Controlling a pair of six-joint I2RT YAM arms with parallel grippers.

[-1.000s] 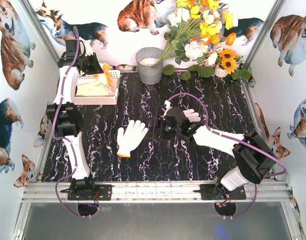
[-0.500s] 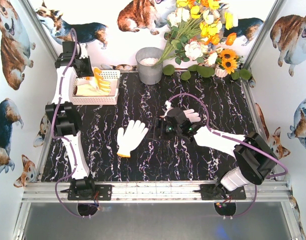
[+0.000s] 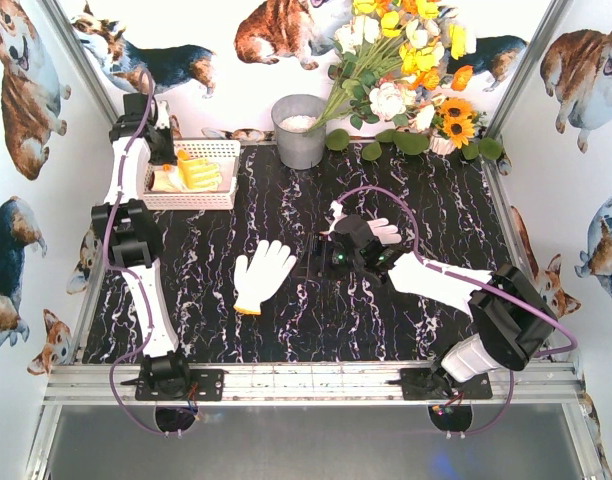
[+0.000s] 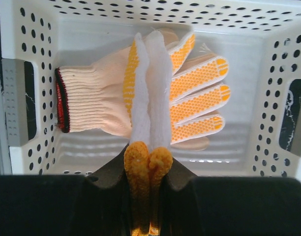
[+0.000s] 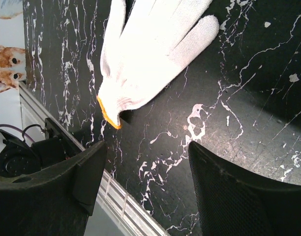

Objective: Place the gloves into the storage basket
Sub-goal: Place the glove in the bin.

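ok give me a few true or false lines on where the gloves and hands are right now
1. The left hand grips a glove over the basket. True.
2. The right hand is shut on a glove. False: it is open and empty, above the table.
3. A cream glove lies in the basket. True.
4. No gloves are left on the table. False: a white glove lies mid-table, and another glove lies by the right hand.
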